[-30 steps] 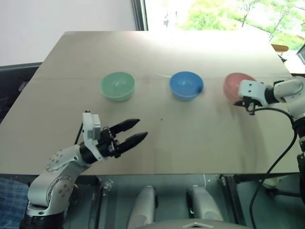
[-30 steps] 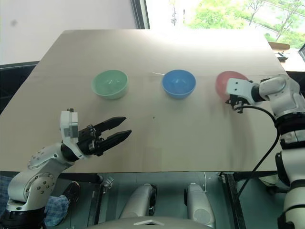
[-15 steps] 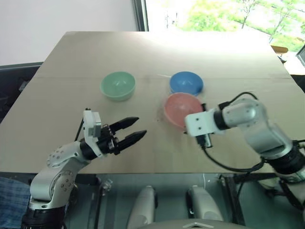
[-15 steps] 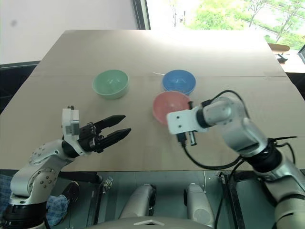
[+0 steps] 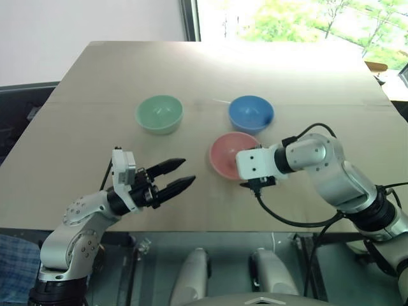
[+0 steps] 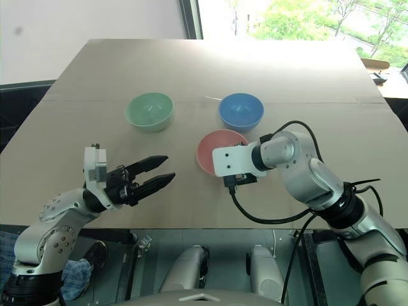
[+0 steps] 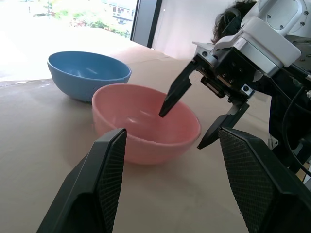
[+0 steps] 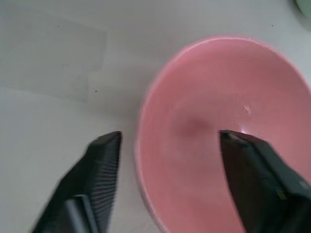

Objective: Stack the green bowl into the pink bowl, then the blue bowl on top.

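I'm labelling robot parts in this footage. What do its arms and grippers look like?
Both arms are silver-grey metal with rounded joint housings. Each carries a white boxy wrist module and a black cable. The left gripper and right gripper each have two black tapered fingers with cross-hatched inner pads.

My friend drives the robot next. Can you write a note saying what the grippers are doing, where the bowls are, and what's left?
Right gripper: jaws open, straddling the rim of the pink bowl, which sits upright on the table, mid-front.
Left gripper: jaws open, holding nothing, hovering near the front edge.
Green bowl behind the left gripper; blue bowl just behind the pink one.
Done: no stacking.
Left: green into pink, then blue on top.
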You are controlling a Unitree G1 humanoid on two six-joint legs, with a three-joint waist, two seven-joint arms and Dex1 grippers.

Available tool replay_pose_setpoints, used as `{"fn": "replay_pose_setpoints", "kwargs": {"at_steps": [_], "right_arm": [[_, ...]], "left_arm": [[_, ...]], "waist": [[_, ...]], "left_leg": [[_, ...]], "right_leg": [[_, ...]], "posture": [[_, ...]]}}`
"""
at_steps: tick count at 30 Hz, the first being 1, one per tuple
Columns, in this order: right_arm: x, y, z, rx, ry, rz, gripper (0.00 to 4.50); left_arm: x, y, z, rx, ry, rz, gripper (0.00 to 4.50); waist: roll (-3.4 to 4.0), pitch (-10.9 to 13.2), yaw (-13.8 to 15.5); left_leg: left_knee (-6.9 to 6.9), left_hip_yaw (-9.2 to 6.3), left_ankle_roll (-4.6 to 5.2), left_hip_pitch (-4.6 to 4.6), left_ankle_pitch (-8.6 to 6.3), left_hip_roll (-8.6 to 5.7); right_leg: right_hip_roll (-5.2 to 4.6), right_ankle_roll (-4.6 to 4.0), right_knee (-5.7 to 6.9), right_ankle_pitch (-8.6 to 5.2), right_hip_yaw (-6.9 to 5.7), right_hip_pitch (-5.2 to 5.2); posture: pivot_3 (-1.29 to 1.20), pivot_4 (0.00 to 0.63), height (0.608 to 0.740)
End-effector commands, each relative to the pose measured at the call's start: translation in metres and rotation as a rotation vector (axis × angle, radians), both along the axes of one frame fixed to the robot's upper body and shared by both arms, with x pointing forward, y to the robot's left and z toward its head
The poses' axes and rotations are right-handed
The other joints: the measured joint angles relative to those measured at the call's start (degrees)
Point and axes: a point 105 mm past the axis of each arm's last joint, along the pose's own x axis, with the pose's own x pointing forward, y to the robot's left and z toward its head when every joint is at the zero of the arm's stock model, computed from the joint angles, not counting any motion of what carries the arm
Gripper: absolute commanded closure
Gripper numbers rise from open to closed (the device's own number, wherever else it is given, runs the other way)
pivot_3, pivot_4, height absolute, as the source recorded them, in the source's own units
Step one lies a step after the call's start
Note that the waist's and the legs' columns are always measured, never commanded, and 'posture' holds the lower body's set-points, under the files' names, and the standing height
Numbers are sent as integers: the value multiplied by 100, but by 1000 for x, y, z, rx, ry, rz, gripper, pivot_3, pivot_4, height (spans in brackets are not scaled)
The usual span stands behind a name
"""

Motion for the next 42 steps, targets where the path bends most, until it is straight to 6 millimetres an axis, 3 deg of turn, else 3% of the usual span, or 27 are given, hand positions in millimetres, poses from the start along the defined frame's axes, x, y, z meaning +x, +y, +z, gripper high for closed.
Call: {"fn": "replay_pose_setpoints", "kwargs": {"at_steps": [1, 8, 10, 13, 17, 21, 29, 37, 42], "right_arm": [[-9, -1, 27, 112, 40, -8, 78], [-1, -26, 49, 357, 296, -222, 78], [3, -33, 71, 531, 358, -232, 78], [6, -58, 105, 773, 352, -194, 78], [9, -94, 125, 961, 267, -210, 78], [3, -116, 123, 997, 228, -233, 78], [-2, -121, 110, 980, 207, -271, 78], [0, -122, 103, 952, 188, -296, 78], [3, -122, 103, 948, 175, -296, 78]], "left_arm": [[-1, 0, 9, 9, -50, -4, 1308], [13, 5, 6, 28, -15, 50, 1308], [26, 8, 6, 59, -8, 94, 1308], [42, 11, 13, 97, -27, 138, 1308], [61, 16, 15, 217, -64, 177, 1308], [86, 23, 27, 281, -106, 240, 1308], [121, 25, 48, 519, -227, 295, 1308], [146, 47, 50, 669, -249, 398, 1308], [154, 53, 36, 727, -211, 388, 1308]], "waist": [[0, 0, 3], [0, 0, 18], [0, 0, 14], [-1, 1, 24], [-2, 0, 29], [-1, 0, 19], [-2, 2, -9], [-6, 4, -13], [-6, 4, -15]], "left_leg": [[0, 0, 0, -1, 0, 0], [0, -2, 1, -1, 0, -1], [0, -4, 1, 1, 0, -1], [1, -5, 1, -1, 0, -1], [-1, -1, 2, -6, -1, -4], [-8, 1, 2, -10, 0, -3], [-8, 12, 2, -6, 0, 0], [2, -1, 1, -24, 0, -4], [8, -6, 1, -43, 0, -3]], "right_leg": [[0, 0, 0, 0, 0, 0], [0, 0, 0, 0, -3, 2], [1, 0, 1, 0, -5, 4], [4, 0, 6, 0, -5, 3], [2, 0, -5, 0, -3, 3], [2, 0, -6, 0, -3, -4], [6, 1, 0, 0, 9, -7], [4, 1, -3, 0, -5, -12], [5, 2, 0, 0, -10, -28]], "posture": [[0, 150, 740], [0, 150, 740], [0, 150, 740], [0, 150, 740], [0, 150, 740], [0, 150, 740], [0, 150, 740], [0, 150, 740], [0, 150, 740]]}}
